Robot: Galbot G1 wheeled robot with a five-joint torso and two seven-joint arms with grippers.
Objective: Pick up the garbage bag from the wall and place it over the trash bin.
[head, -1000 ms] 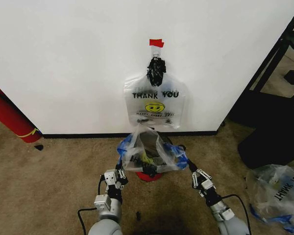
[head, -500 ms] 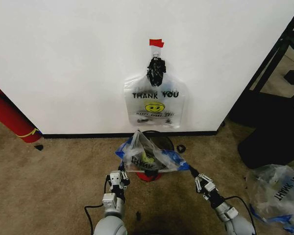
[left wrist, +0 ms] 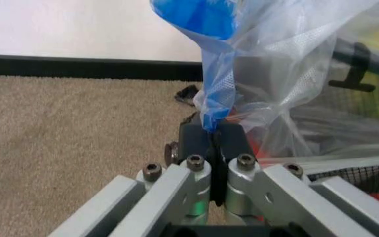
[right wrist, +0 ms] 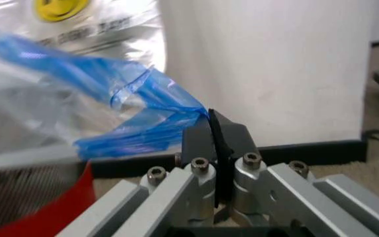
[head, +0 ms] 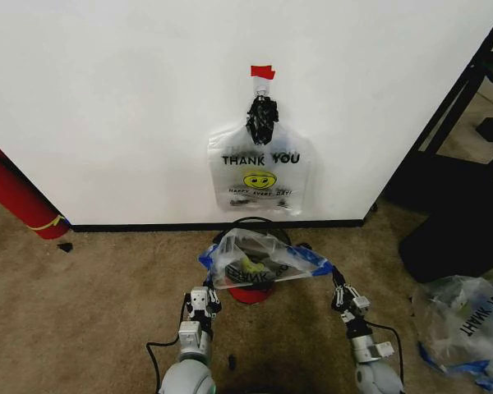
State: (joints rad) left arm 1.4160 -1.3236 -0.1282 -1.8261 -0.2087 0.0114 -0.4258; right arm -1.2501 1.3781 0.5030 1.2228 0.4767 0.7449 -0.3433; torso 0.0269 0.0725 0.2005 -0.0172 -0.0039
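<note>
Two grippers stretch the garbage bag (head: 259,264) over the trash bin (head: 248,294) at the foot of the wall (head: 123,107). The left gripper (head: 202,293) is clamped on the bag's blue handle strip on the robot's left of the bin; in the left wrist view (left wrist: 213,143) its fingers (left wrist: 193,140) are pressed together with the blue plastic pinched between them. The right gripper (head: 339,289) is closed on the opposite blue handle on the robot's right of the bin; in the right wrist view (right wrist: 214,136) the twisted blue strip runs straight into its closed fingers (right wrist: 232,138). The translucent bag, with a yellow print and dark lettering showing through, hangs spread between both grippers directly above the red bin, whose black rim peeks out behind it and whose red body shows below it. On the wall above the bin hangs a white THANK YOU bag (head: 259,174) with a smiley face, fixed by a black knot and red tape (head: 262,71). Brown carpet (head: 82,312) surrounds the bin. A red cylinder (head: 16,197) with a yellow band leans against the wall well to the left of the bin, and another clear bag (head: 464,324) lies on the carpet well to the right.
</note>
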